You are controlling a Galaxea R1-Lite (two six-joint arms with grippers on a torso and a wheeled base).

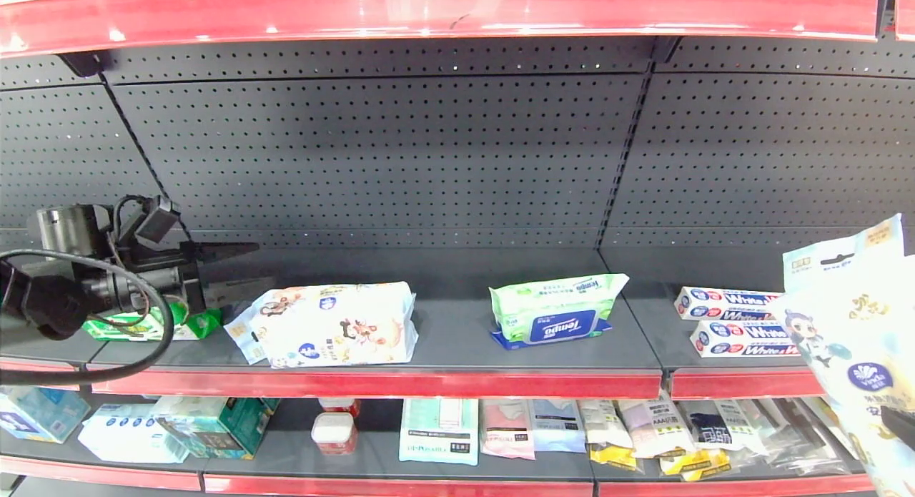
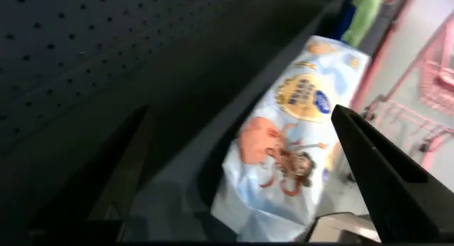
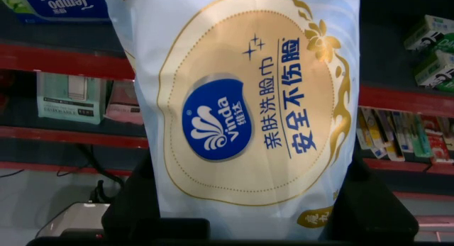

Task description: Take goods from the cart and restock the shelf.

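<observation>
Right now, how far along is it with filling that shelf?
Looks done: one cartoon-printed pack lies on the shelf, the open left gripper beside it. In hand: the right gripper holds a second pack, not yet shelved. Left: placing it; the shelf has bare room between goods.

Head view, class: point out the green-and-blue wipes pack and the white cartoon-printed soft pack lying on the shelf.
Green-and-blue wipes pack (image 1: 554,317): head view, front face.
White cartoon-printed soft pack (image 1: 332,325): head view, middle of its front.

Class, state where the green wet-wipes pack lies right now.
In the head view the green wet-wipes pack lies on the dark shelf, between the cartoon-printed tissue pack on its left and the toothpaste boxes on its right.
</observation>
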